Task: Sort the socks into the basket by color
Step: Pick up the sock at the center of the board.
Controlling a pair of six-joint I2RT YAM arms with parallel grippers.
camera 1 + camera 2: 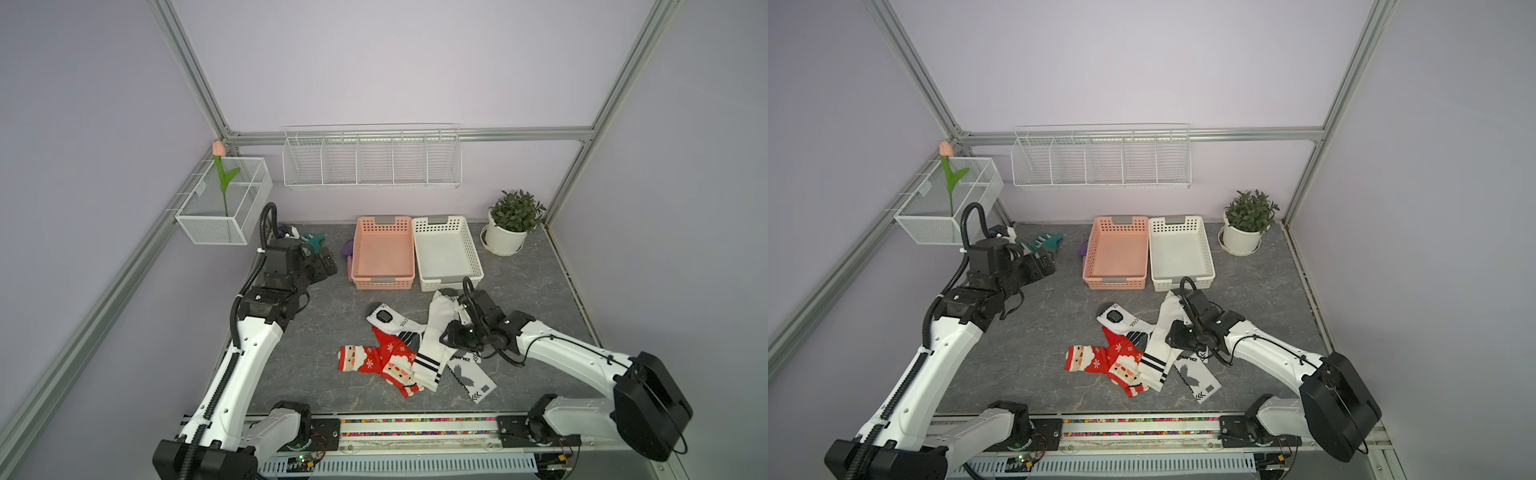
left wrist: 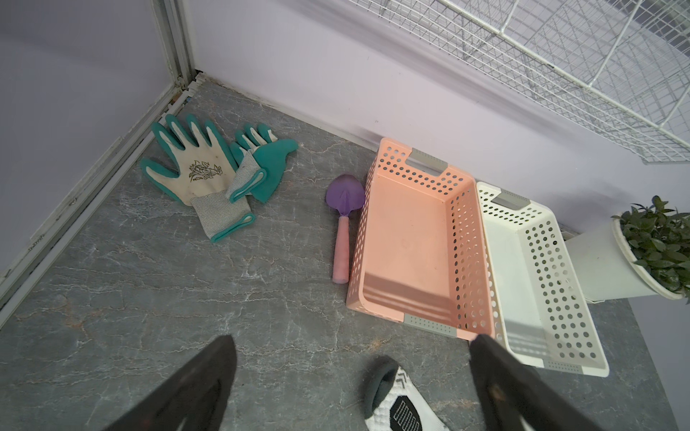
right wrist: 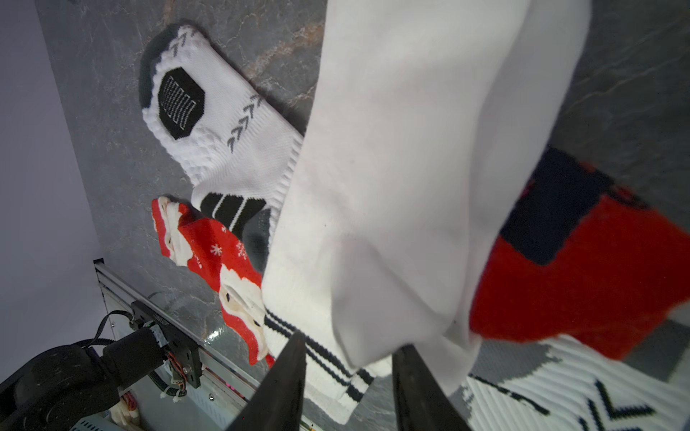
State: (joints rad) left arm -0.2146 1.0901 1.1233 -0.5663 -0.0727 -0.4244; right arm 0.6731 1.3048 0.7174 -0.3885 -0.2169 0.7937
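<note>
L wall: white wire-mesh box (image 1: 224, 216) hung on frame; pink fake tulip (image 1: 219, 148) stands in it.
L hand (image 2: 353, 337): fingers spread wide, gripping nothing; above grey marbled bench (image 1: 316, 332), nr back-left corner.
Gloves: pair of teal-and-cream fabric work gloves (image 2: 198, 168), flat in back-left corner, overlapping.
Trowel: purple-bladed, pink-handled plastic trowel (image 2: 343, 231), just beside pink basket's L wall.
Baskets: pink perforated plastic basket (image 1: 382, 257) & white perforated plastic basket (image 1: 446, 257), side by side at back, pink on L.
Socks: one overlapping heap on bench in front of baskets; not yet in either.
Red pair: two red fabric socks w/ Santa & snowflake print (image 1: 361, 359), L side of heap, crossing.
Patch sock: white fabric sock w/ grey toe & black hexagon patch (image 1: 386, 318), far side of heap.
Striped sock: white fabric sock w/ two black cuff stripes (image 1: 434, 332), mid-heap, cuff over a red sock, toe end stretched out toward white basket.
Eagle sock: white fabric sock w/ black eagle print (image 1: 467, 374), R of heap, partly under striped one.
R hand (image 3: 351, 343): fingers narrow, closing on a fold of the striped sock.
Plant: green leafy plant in white pot (image 1: 505, 239), back-right corner.
</note>
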